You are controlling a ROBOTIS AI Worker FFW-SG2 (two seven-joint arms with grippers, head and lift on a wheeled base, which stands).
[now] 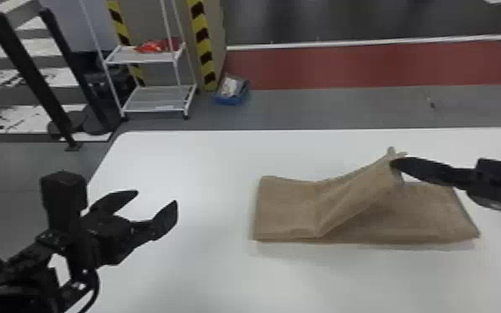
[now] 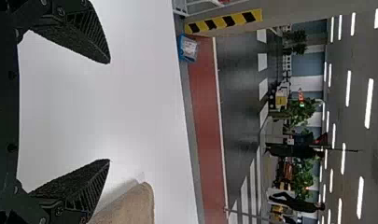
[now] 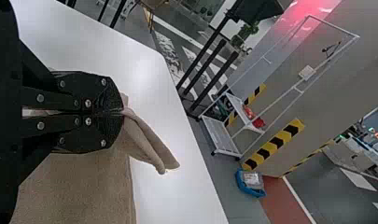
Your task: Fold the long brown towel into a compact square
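At the left, the left gripper (image 1: 156, 197) hangs over the left part of the white table (image 1: 204, 270), its two black fingers spread wide with nothing between them. Its tips point toward the towel, with bare tabletop between them and the cloth.

Next comes the long brown towel (image 1: 283, 208), lying right of the table's middle, its long axis running from left to right across the robot's front. Its left end lies fairly flat and is the part nearest the left gripper. A little farther right, a slanting crease begins, and from it a raised flap (image 1: 355, 191) slopes up and to the right, over the longer remaining stretch of cloth.

The right gripper (image 1: 394, 162) comes in from the right edge and has its fingers closed on the top of that flap, a bit of fabric poking out past the tips. How many layers it has pinched is hard to say from here. Beneath and beyond it, the towel's right end rests on the table.

The next move seems to turn on where that grip stands relative to the crease: the held cloth is to the right of it, so carrying it left would bring it over the flat left end, while lowering it rightward would lay it along the right stretch. Either way, the right arm is the one placed to do it.
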